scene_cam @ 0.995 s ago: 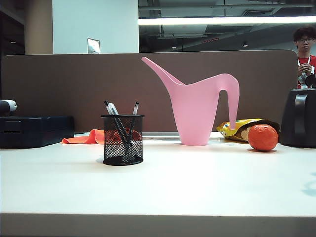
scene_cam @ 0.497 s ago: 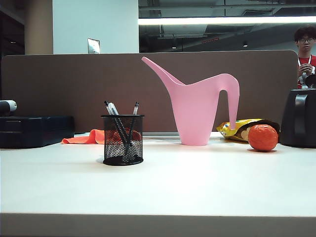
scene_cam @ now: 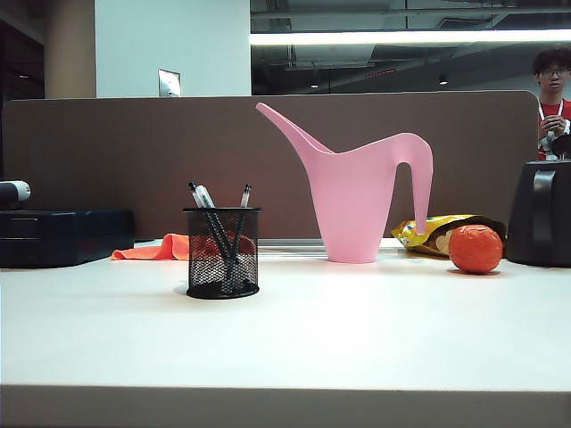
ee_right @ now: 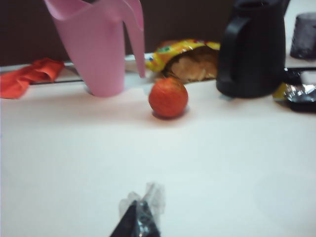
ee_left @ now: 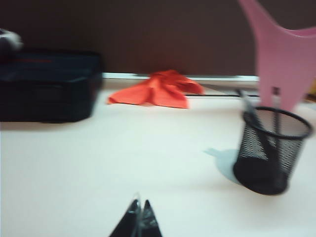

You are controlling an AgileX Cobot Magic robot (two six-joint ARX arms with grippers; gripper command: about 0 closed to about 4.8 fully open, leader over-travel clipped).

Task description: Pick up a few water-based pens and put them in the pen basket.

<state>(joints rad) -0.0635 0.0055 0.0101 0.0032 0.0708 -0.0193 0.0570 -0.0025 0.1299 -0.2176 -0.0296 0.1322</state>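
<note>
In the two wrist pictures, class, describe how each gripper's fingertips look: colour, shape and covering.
Left gripper: two slim black fingers tapering to sharp points, with a glossy sheen. Right gripper: the same black pointed shape, but wrapped in crinkled clear film or tape at the tips. No cables, markings or arm links show in any view.

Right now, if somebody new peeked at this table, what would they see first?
Probably the tall pink watering can, standing at the back of the table near the middle. Next comes the orange ball to its right, then the black pen basket to its left, nearer the front, with three pens poking out. Both tools, the left tool and the right tool, are shut and are held well above the table, pointing nearly level, away from everything.
</note>
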